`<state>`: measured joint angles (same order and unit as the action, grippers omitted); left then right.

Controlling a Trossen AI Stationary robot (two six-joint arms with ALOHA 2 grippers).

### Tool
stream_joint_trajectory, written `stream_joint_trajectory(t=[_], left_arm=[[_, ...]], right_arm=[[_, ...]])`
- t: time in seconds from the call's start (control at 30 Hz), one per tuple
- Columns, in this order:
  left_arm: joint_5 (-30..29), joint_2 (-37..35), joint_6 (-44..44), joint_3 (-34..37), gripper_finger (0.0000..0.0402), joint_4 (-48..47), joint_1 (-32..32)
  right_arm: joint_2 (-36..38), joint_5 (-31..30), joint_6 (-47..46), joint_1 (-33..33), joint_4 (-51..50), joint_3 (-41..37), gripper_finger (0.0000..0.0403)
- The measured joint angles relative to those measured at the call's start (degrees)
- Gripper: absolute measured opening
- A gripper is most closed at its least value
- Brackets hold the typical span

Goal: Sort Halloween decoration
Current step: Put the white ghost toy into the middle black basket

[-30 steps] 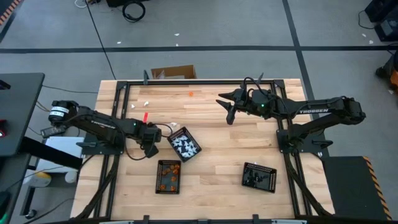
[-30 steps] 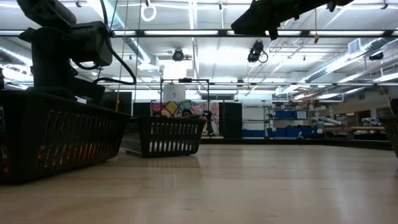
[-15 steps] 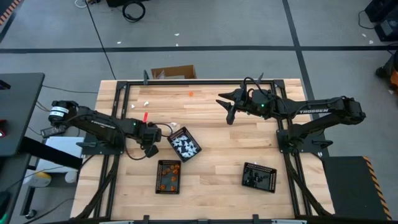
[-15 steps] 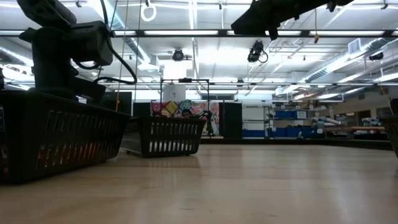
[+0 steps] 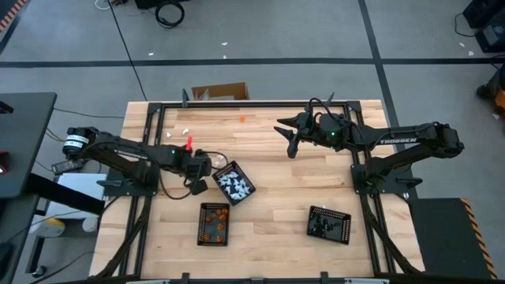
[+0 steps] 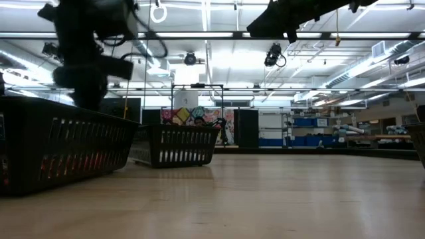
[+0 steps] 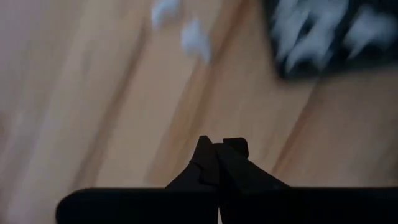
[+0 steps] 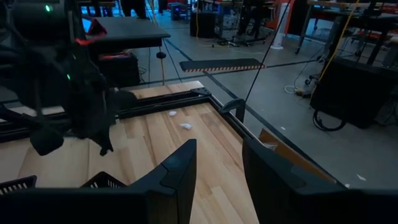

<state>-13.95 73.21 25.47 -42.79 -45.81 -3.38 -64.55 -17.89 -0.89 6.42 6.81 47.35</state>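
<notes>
The Halloween decoration pieces are tiny. A few white ones (image 5: 185,130) and an orange one (image 5: 242,119) lie loose on the far part of the table, and one white one (image 5: 221,160) lies by a tray. My left gripper (image 5: 199,186) hangs shut above the table just left of the tray of white pieces (image 5: 233,183). In the left wrist view its fingertips (image 7: 217,148) are together and nothing shows between them. My right gripper (image 5: 291,147) waits high over the table's far middle, open (image 8: 217,180).
A tray of orange pieces (image 5: 214,223) stands near the front, left of centre. A tray of black pieces (image 5: 329,224) stands at the front right. The black frame (image 5: 252,106) runs round the table. Bare wood lies between the trays and in the middle.
My left gripper has risen from the table and shifted a little toward the table's right edge, closer to the tray of white pieces. Its wrist has turned somewhat on the way.
</notes>
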Motion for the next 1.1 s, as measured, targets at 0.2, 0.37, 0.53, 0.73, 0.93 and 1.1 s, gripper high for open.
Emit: stream_joint_trajectory(t=[0.2, 0.37, 0.53, 0.73, 0.93, 1.1], left_arm=[[-0.78, -0.04, -7.64, -3.47, 0.0, 12.9, 0.27], [4.02, 1.06, -12.83, -3.47, 0.0, 24.04, 0.99], [9.08, 3.62, -14.29, -3.47, 0.0024, 31.45, 1.03], [8.99, 4.89, -16.88, -3.45, 0.0137, 32.03, 2.16], [5.26, 0.66, -20.22, -3.1, 0.0192, 25.92, 8.43], [1.87, -6.4, -20.14, 4.5, 0.0184, 28.18, 19.79]], right_arm=[[0.0, 0.0, -0.01, 0.02, 0.47, 0.0, 0.0135], [0.0, 0.0, -0.22, 0.02, 0.44, 0.0, 0.0135], [0.0, 0.0, -0.24, 0.01, 0.26, 0.0, 0.0135], [0.0, 0.0, -0.19, 0.02, 0.0, 0.0, 0.0135], [0.0, 0.0, -0.22, 0.0, -0.43, 0.0, 0.0135], [0.0, 0.02, -0.16, 0.0, -0.91, 0.0, 0.0135]])
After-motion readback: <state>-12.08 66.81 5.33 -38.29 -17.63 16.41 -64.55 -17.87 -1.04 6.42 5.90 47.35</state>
